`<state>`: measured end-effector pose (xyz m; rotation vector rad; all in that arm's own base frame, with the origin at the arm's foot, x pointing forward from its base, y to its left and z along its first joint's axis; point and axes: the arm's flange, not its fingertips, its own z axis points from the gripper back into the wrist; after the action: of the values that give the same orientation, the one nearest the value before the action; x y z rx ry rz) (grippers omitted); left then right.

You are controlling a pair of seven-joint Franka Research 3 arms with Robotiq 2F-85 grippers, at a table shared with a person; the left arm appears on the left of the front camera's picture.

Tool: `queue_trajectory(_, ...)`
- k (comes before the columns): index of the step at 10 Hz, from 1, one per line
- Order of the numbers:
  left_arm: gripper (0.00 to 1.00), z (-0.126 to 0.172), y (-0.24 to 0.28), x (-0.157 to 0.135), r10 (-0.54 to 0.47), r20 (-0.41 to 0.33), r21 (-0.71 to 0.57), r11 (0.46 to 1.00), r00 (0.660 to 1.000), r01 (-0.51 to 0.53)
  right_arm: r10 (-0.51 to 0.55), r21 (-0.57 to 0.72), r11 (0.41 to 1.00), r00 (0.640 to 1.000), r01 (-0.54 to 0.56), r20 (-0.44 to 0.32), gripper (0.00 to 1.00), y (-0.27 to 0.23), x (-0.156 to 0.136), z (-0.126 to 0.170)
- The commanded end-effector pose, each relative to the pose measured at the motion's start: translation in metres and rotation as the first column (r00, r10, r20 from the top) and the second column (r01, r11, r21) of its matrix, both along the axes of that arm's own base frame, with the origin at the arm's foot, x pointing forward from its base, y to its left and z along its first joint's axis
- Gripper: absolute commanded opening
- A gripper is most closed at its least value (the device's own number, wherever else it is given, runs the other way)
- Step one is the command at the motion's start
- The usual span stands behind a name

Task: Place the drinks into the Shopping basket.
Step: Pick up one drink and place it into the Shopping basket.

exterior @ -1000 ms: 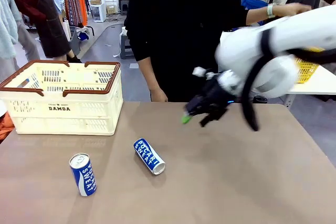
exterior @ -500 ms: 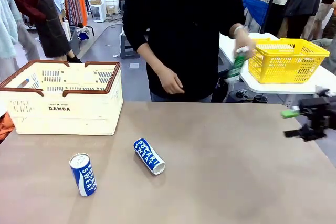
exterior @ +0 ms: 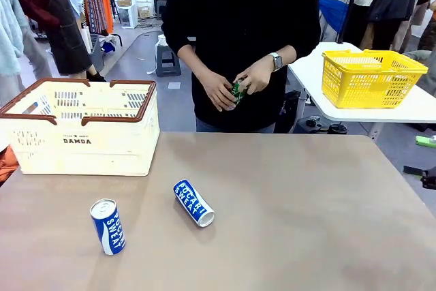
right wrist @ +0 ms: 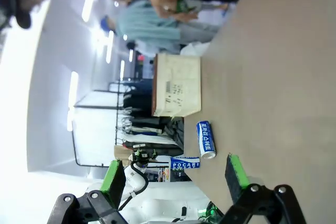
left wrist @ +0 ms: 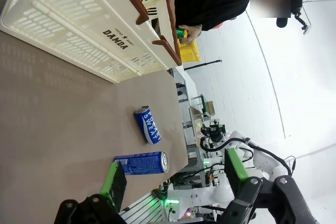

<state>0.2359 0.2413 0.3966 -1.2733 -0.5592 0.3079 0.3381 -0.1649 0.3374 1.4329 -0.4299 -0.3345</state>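
Two blue-and-white drinks are on the brown table: one can stands upright (exterior: 107, 227) (left wrist: 142, 163) (right wrist: 185, 162), the other lies on its side (exterior: 193, 203) (left wrist: 148, 124) (right wrist: 206, 139). Across the table a person holds a green can (exterior: 236, 92) (left wrist: 181, 33) (right wrist: 181, 4) in both hands at waist height. The cream Shopping basket (exterior: 82, 142) (left wrist: 63, 35) (right wrist: 176, 85) stands at the table's far left. My right gripper (exterior: 419, 156) (right wrist: 173, 179) hangs open at the table's right edge, far from the cans. My left gripper (left wrist: 176, 182) is open, with nothing between its fingers.
A yellow mesh basket (exterior: 371, 76) sits on a white side table behind the right corner. The person stands at the middle of the far edge. Bare tabletop stretches across the middle and right.
My right arm has pulled back from the table's middle to its right edge. The person took a green can from by the yellow basket and now holds it in both hands.
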Motion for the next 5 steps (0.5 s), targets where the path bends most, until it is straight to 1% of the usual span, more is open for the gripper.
queue_trajectory(1,1.00,0.0016,-0.0009,0.0002,0.004,0.032,-0.011,1.000,0.999,-0.004,0.042,-0.014,0.999,0.999,-0.042,-0.027,1.00,0.0065,0.0072,0.0064)
queue_trajectory(5,1.00,0.0016,-0.0009,0.0002,0.004,0.032,-0.011,1.000,0.999,-0.004,0.042,-0.014,0.999,0.999,-0.042,-0.027,1.00,0.0065,0.0072,0.0064)
